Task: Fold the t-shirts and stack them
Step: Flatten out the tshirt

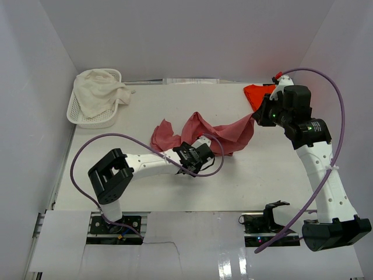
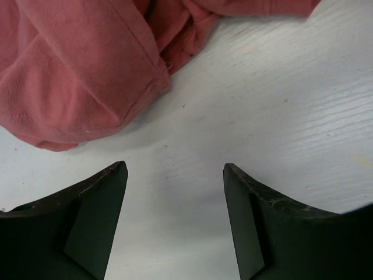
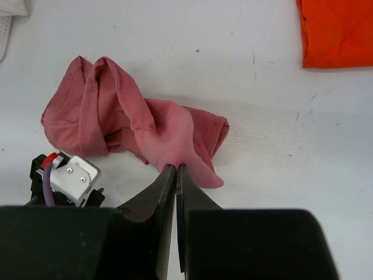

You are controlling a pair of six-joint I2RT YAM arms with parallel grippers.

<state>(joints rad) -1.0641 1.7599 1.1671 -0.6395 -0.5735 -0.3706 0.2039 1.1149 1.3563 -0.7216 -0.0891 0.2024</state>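
The dusty rose-red t-shirt (image 1: pixel 201 133) lies crumpled mid-table, one end stretched up and to the right. My right gripper (image 1: pixel 257 116) is shut on that raised end; in the right wrist view the jaws (image 3: pixel 176 169) pinch a fold of the rose cloth (image 3: pixel 116 111). The orange-red t-shirt (image 1: pixel 256 93) lies at the back right, its edge (image 3: pixel 337 32) also in the right wrist view. My left gripper (image 1: pixel 197 155) sits low at the near edge of the rose shirt. It is open (image 2: pixel 175 170), with bare table between its fingers and the cloth (image 2: pixel 81 70) just ahead.
A white lattice basket (image 1: pixel 74 114) holding a white cloth (image 1: pixel 100 90) stands at the back left. White walls close in the table on three sides. A purple cable (image 1: pixel 105 140) loops over the left arm.
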